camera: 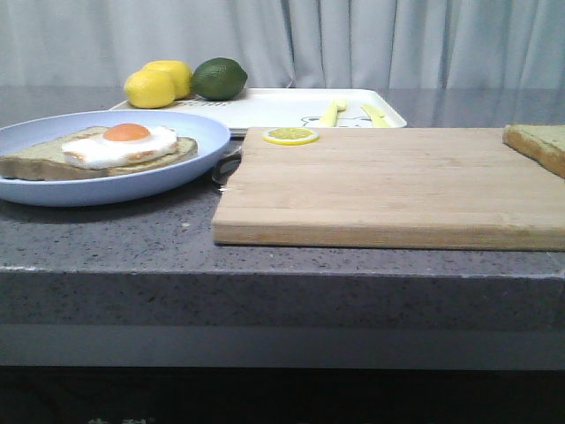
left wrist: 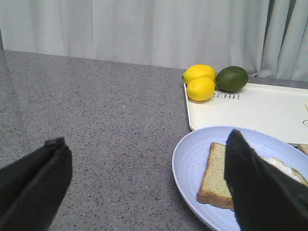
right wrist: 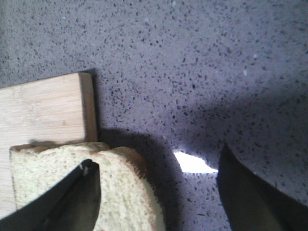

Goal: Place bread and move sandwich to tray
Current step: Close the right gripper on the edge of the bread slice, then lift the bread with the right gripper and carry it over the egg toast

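The bread (camera: 537, 145), a thick pale slice of toast with a brown crust, lies on the far right corner of the wooden cutting board (camera: 388, 185), overhanging its edge. The right gripper (right wrist: 156, 192) hovers over it, fingers spread wide, one above the slice. The sandwich (camera: 97, 152), toast under a fried egg, sits on the round light-blue plate (camera: 190, 163), left of the board. Behind lies the white rectangular tray (camera: 282, 108). The left gripper (left wrist: 144, 187) hangs near the plate, fingers apart.
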Motion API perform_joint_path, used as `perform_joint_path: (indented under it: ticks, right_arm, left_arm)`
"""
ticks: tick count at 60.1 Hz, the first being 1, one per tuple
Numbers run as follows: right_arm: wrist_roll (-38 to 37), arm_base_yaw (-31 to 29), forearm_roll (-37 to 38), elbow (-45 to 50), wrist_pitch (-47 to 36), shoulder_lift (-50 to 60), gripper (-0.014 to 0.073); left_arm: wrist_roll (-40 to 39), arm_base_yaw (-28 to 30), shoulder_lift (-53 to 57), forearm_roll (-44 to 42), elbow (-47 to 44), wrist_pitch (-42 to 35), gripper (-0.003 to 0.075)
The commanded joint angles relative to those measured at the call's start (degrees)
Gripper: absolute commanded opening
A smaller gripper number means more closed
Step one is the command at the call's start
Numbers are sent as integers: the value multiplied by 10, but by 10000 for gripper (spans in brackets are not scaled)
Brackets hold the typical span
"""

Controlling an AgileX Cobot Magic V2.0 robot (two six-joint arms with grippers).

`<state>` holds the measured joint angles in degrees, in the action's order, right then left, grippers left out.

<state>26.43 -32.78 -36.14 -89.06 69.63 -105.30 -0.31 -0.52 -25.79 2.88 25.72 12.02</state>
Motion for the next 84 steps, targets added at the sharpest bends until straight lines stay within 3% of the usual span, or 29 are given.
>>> perform_joint_path:
  ticks: [1,25,49,67,84]
  right_arm:
    - [17,7,-10,-19,69,25,518]
    - [19,71,42,25,70,26,518]
    - [19,78,37,54,70,26,503]
    - [-8,78,32,54,70,40,292]
    - [-44,78,32,54,70,77,-93]
  left_arm:
    - [-4,-3,-6,1,19,-49,629]
    - [-4,-3,-6,1,19,-49,629]
    - [-4,-3,-6,1,19,-48,629]
    - [-4,-3,-6,1,19,-48,629]
    - [-4,-3,-6,1,19,-48,629]
